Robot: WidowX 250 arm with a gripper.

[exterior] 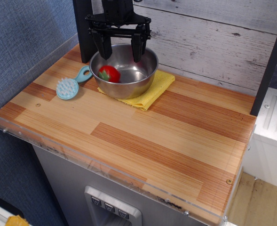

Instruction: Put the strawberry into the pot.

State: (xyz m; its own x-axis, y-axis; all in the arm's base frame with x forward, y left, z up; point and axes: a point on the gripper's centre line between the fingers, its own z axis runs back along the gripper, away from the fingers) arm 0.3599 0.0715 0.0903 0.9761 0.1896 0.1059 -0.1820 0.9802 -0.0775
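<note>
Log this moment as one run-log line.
gripper: open, empty, above pot | strawberry: inside pot | pot: on yellow cloth

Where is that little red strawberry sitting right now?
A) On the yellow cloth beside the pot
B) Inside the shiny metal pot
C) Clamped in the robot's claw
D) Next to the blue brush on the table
B. The strawberry lies on the bottom of the pot, toward its left wall, while the gripper hangs open above it with nothing between its fingers.

Bright, even light; sharp focus; soft glare inside the pot (145, 70).
</note>
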